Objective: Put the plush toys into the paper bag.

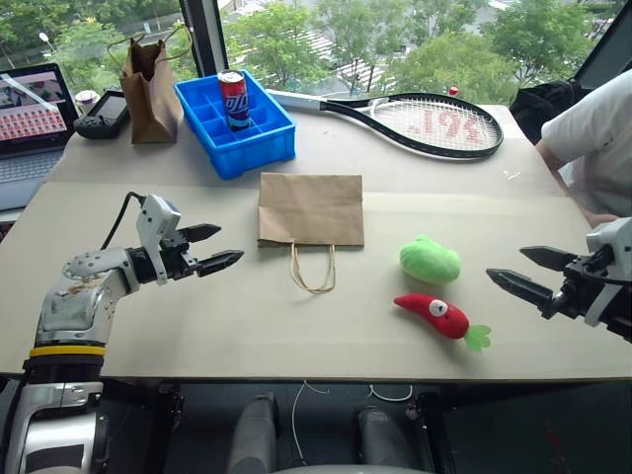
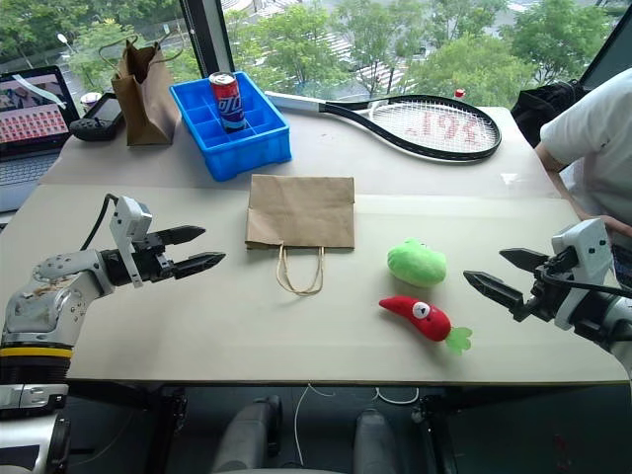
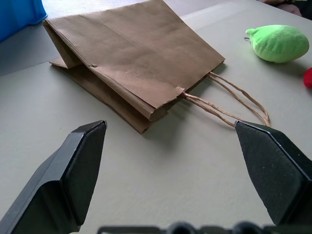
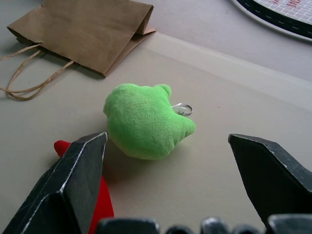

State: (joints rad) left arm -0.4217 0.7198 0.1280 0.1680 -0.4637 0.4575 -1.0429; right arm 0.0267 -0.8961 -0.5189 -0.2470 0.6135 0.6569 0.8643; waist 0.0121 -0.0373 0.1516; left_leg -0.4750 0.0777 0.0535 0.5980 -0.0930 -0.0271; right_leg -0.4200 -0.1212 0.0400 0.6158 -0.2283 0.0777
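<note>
Your bag (image 1: 310, 208) lies flat ahead of the wide left claw (image 1: 211, 248), the toys (image 1: 431, 261) ahead of the wide right claw (image 1: 526, 271); its collapsed mouth may block them.

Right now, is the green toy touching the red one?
Apart. The left eye view shows a strip of bare table between the green toy and the red toy just in front of it.

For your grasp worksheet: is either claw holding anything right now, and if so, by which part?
Nothing is held. The left claw and right claw both hover open over the table, apart from the paper bag and plush toys.
</note>
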